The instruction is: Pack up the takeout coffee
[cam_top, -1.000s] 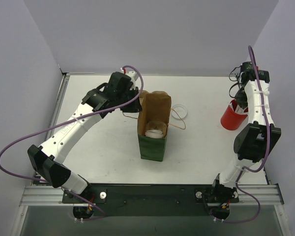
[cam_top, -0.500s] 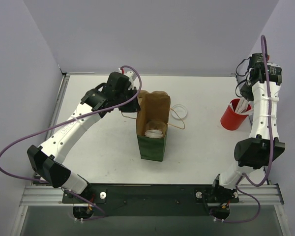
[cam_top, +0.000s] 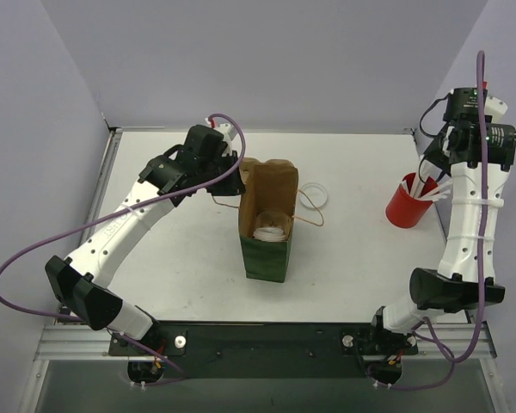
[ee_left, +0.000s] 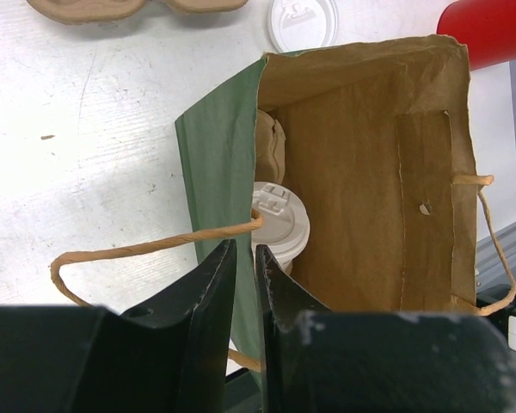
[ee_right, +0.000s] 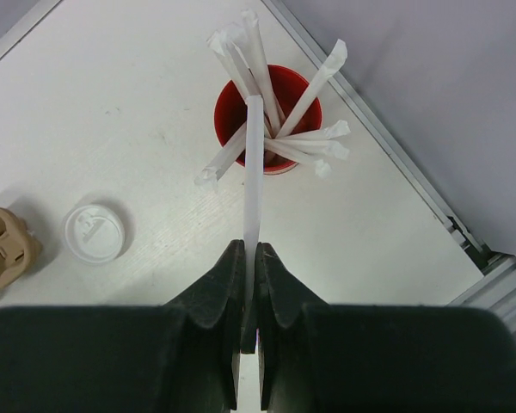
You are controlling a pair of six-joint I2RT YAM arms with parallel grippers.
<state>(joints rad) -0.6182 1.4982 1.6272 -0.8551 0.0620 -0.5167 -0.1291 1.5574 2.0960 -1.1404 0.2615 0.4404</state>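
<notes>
A green paper bag with a brown inside stands open in the middle of the table. One lidded white coffee cup stands inside it and also shows in the left wrist view. My left gripper is shut on the bag's green side wall at its rim, fingertips on either side. My right gripper is shut on a white wrapped straw, held high above the red cup of straws. In the top view it is at the far right.
A loose white lid lies on the table behind the bag, next to the brown cardboard cup carrier. The bag's twine handles hang out to the left and right. The red cup stands near the table's right edge.
My right arm has risen and swung back over the red cup, lifting one straw up with it. The left gripper keeps its hold on the bag wall, barely shifted.
</notes>
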